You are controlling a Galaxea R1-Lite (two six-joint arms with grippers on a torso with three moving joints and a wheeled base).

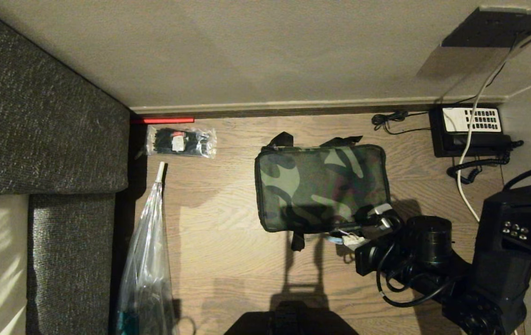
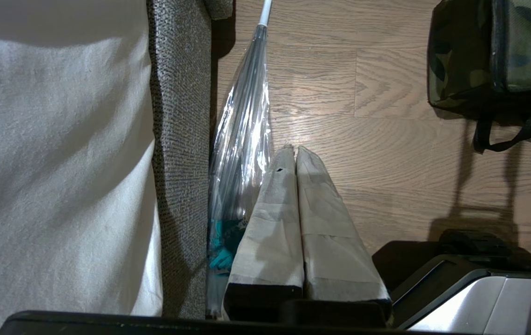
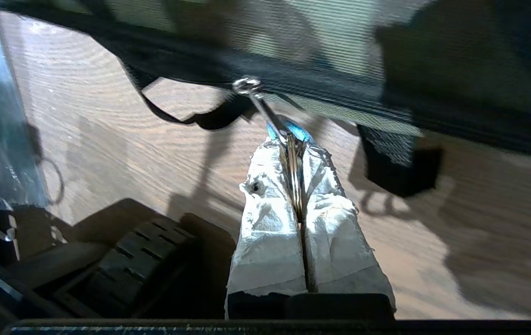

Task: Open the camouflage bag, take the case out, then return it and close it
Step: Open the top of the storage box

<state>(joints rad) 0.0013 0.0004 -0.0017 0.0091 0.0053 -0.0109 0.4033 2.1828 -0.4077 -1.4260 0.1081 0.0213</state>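
The camouflage bag (image 1: pixel 321 186) lies closed on the wooden surface, its black straps trailing at front and back. The case is in view. My right gripper (image 1: pixel 351 239) is at the bag's near right corner, shut on the metal zipper pull (image 3: pixel 267 114), which has a blue tag at the fingertips. In the right wrist view the gripper (image 3: pixel 294 144) pinches the pull, which runs out from the bag's black zipper trim (image 3: pixel 321 88). My left gripper (image 2: pixel 293 151) is parked off to the left, shut and empty, with the bag (image 2: pixel 493 51) far from it.
A black telephone (image 1: pixel 472 130) with coiled cord sits at the back right. A clear packet of black items (image 1: pixel 181 142) lies back left. A plastic-wrapped umbrella (image 1: pixel 149 242) lies along the grey upholstered furniture (image 1: pixel 37 116) on the left. A wall runs behind.
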